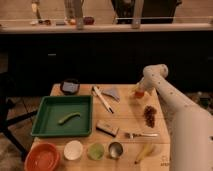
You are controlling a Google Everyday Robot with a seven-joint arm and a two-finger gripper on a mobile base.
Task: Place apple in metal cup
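Observation:
The apple (138,94), small and red-orange, lies near the table's far right corner. My gripper (139,90) sits right at the apple, at the end of the white arm (170,97) that reaches in from the right, and it covers the apple's top. The metal cup (116,149), shiny with a dark inside, stands upright near the table's front edge, well away from the gripper.
A pale green cup (95,150), a white cup (73,149) and a red bowl (42,156) stand left of the metal cup. A banana (145,151), a fork (141,134), grapes (150,115), a green tray (45,117) and a dark bowl (70,87) also share the table.

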